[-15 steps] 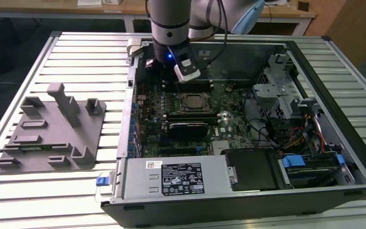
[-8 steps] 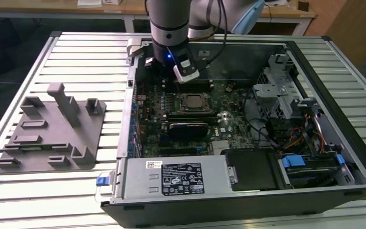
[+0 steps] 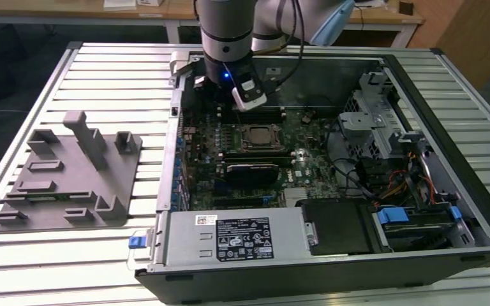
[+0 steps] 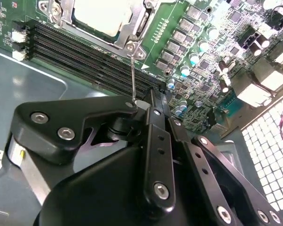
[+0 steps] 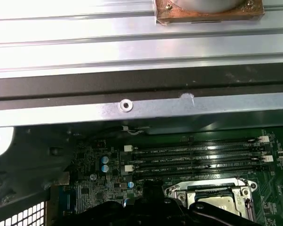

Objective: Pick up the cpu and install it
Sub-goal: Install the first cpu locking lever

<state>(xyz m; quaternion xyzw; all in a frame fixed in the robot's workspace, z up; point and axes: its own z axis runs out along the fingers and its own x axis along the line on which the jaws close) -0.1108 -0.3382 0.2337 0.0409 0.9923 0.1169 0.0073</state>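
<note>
- We see the small, square, silvery-grey cpu (image 4: 101, 16) sitting in the metal-framed black socket (image 4: 133, 26) on the green motherboard (image 4: 167, 26), cut off at the picture's edge in the second wrist view.
- The black gripper (image 4: 148, 101) hangs near that socket; its jaws are closed.

Recorded: grey tray (image 3: 58, 191), silver ribbed bench (image 3: 109, 76), green motherboard (image 4: 167, 28), silvery-grey cpu (image 4: 101, 16), blue clip (image 3: 138, 241).
</note>
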